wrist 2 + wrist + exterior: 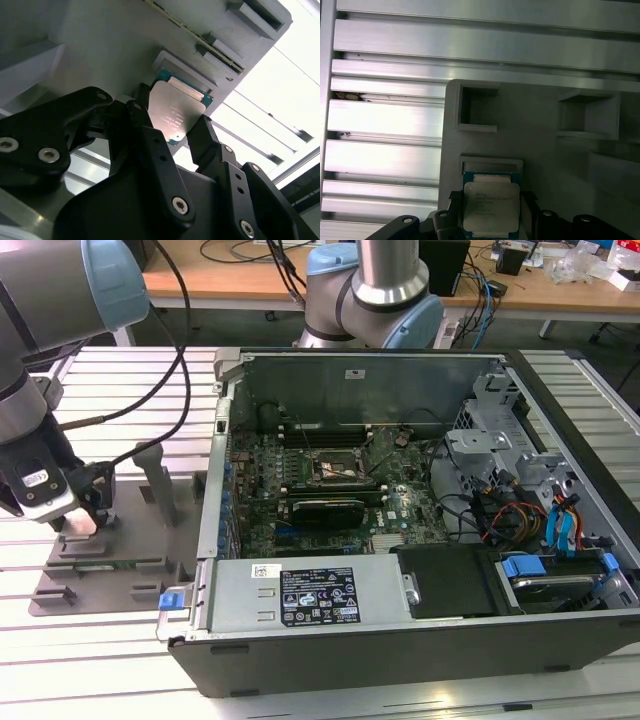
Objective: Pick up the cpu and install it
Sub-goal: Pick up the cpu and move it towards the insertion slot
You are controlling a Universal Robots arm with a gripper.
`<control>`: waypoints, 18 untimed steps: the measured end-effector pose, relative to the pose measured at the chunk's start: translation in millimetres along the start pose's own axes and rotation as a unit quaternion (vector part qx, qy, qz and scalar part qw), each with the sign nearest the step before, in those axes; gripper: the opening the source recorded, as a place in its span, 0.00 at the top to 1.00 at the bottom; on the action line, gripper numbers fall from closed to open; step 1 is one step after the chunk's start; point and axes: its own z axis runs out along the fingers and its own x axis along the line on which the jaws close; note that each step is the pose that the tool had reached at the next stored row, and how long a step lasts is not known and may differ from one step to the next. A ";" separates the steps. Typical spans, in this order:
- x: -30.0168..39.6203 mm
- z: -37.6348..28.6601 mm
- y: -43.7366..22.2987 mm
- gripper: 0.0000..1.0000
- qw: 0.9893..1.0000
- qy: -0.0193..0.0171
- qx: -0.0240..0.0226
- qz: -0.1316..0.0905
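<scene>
The cpu (177, 107), a small square chip with a pale silver top and a green rim, lies at its recess on the grey fixture plate (100, 45). In both wrist views my gripper (172, 127) straddles it, one black finger (142, 120) against each of two opposite edges. In the first wrist view the cpu (491, 200) sits between the fingertips of my gripper (490, 212), just below the recess wall of the fixture plate (535, 135). In the exterior view my gripper (85, 520) is low over the fixture plate (110, 570) at that view's left. The black-framed motherboard socket (340, 468) lies inside the open computer case.
The open computer case (400, 640) fills the exterior view's middle and right, with drives and cables (520, 520) inside. Upright grey posts (160, 480) stand on the fixture plate between my gripper and the case. A second arm's base (375, 290) stands behind the case.
</scene>
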 end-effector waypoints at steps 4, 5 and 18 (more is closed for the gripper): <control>0.0 -1.9 0.0 0.45 1.000 0.000 0.000 0.000; 0.0 -2.5 0.0 0.45 1.000 0.000 0.000 0.000; 0.0 -16.5 0.1 0.45 1.000 0.000 0.000 0.000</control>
